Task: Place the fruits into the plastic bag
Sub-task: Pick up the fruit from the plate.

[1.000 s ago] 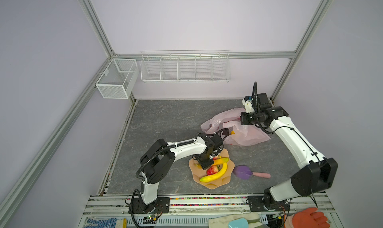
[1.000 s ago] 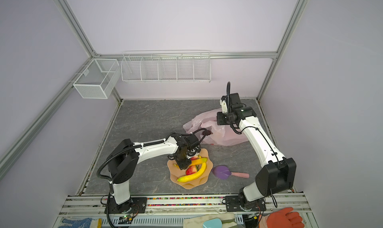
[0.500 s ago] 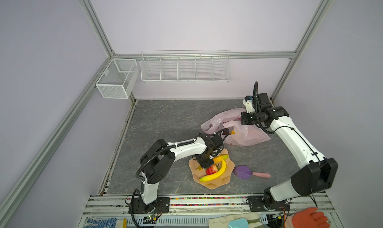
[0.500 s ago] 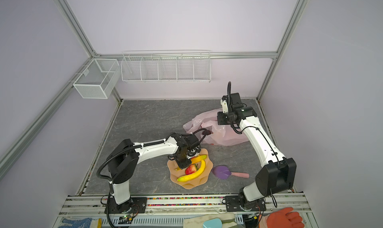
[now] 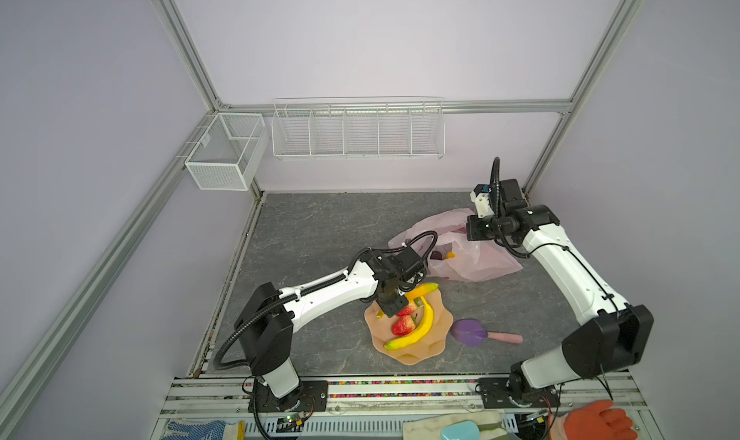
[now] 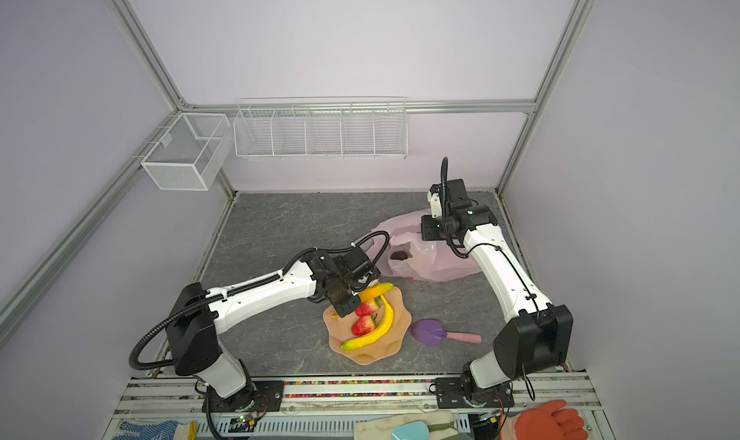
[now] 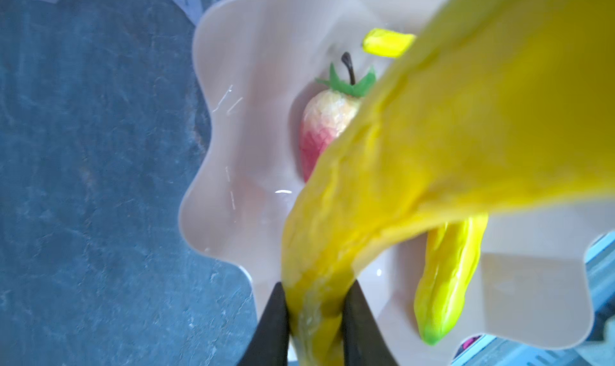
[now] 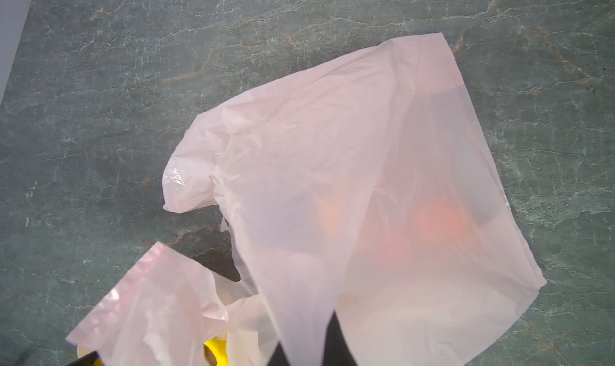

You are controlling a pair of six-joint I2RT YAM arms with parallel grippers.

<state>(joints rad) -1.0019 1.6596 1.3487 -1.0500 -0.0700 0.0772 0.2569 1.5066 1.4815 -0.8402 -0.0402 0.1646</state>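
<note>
Grey marbled tabletop (image 5: 320, 234): fills the lower middle of both top views. Pale pink translucent plastic bag (image 5: 484, 264): crumpled on the tabletop right of centre in both top views, mouth turned toward the bowl. Its upper film is held up by the right hand (image 5: 473, 230), which is closed on it; in the right wrist view the plastic bag (image 8: 366, 181) runs up over that hand's dark fingers. Peach scalloped bowl (image 5: 424, 352): lower centre, near the bag's mouth but apart from it. The left hand (image 7: 316, 317): over the bowl's upper-left rim, closed on one banana (image 7: 432, 131), a finger pressed to each side of its end. In a top view that banana (image 5: 422, 289) juts over the bowl's upper rim toward the bag. Purple paddle (image 5: 468, 332) with pink handle: flat on the tabletop just right of the bowl. The second banana (image 5: 422, 328): lying curved inside the bowl along its right side. Two strawberries (image 5: 402, 325): inside the bowl, left of the second banana, the upper one (image 5: 409, 310) partly under the left hand. A dark round fruit (image 5: 438, 254): inside the bag's mouth, a small yellow-orange piece (image 5: 450, 254) just beside it. An orange blur (image 8: 439, 221) behind the film: perhaps another fruit, too hazy to name.
</note>
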